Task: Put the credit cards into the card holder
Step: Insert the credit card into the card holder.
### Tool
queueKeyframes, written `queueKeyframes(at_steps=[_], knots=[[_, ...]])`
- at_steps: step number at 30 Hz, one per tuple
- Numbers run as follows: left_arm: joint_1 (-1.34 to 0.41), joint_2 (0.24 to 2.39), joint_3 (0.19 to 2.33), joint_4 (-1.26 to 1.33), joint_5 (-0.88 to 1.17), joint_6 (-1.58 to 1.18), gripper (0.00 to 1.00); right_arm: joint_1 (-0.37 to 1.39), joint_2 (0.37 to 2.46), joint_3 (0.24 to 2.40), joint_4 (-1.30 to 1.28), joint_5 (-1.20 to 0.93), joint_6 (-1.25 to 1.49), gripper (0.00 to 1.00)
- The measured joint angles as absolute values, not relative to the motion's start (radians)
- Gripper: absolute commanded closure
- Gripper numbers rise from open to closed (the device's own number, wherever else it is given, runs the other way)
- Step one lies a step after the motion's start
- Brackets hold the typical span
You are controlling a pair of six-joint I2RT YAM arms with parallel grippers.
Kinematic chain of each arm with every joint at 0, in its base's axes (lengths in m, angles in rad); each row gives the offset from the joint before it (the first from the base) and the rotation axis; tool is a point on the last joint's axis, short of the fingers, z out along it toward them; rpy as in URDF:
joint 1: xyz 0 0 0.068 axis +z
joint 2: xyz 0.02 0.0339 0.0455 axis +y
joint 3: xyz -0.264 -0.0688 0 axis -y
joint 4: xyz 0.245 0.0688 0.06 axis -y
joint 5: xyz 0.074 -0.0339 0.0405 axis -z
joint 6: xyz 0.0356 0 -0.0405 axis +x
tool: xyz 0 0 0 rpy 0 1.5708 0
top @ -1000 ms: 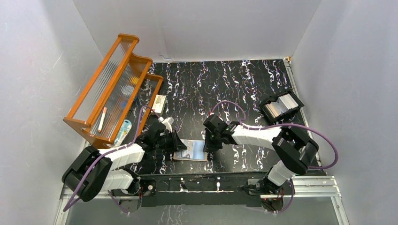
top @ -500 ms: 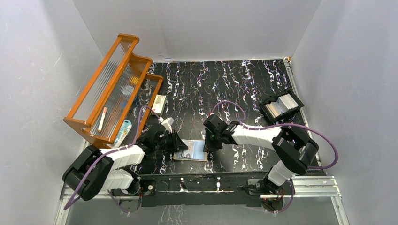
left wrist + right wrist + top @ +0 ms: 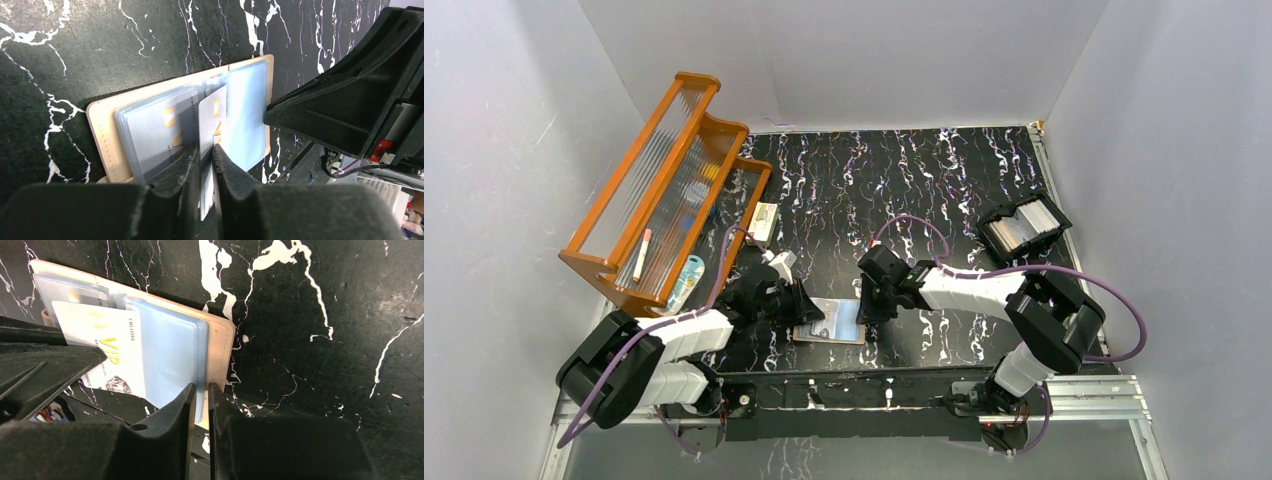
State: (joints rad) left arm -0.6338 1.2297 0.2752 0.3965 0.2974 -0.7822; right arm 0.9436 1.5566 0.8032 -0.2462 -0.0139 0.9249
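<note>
Left wrist view: the left gripper (image 3: 206, 150) clamps a white card (image 3: 212, 117) on edge, its far end over the open card holder (image 3: 100, 120) directly ahead. A grey card (image 3: 155, 132) sits in the pocket left of the fingers. The right gripper (image 3: 201, 392), jaws narrow, pinches the card holder's right edge.

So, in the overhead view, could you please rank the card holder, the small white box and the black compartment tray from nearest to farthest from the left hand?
1. The card holder, right at the tips of the left hand, near the table's front edge.
2. The small white box, farther back and to the left.
3. The black compartment tray, far across on the right side.
</note>
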Motion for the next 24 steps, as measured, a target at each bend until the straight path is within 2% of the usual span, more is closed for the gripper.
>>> queueKeyframes(at_steps=[7, 12, 15, 24], knots=[[-0.645, 1.289, 0.297, 0.427, 0.288, -0.766, 0.92, 0.944, 1.546, 0.796, -0.236, -0.014, 0.929, 0.79], [-0.664, 1.283, 0.298, 0.427, 0.263, -0.801, 0.76, 0.942, 1.544, 0.769, -0.199, -0.026, 0.948, 0.79], [-0.677, 1.262, 0.298, 0.416, 0.237, -0.835, 0.63, 0.942, 1.544, 0.767, -0.194, -0.03, 0.956, 0.79], [-0.684, 1.217, 0.381, 0.215, 0.171, -0.852, 0.57, 0.944, 1.447, 0.714, -0.177, -0.002, 0.962, 0.78]])
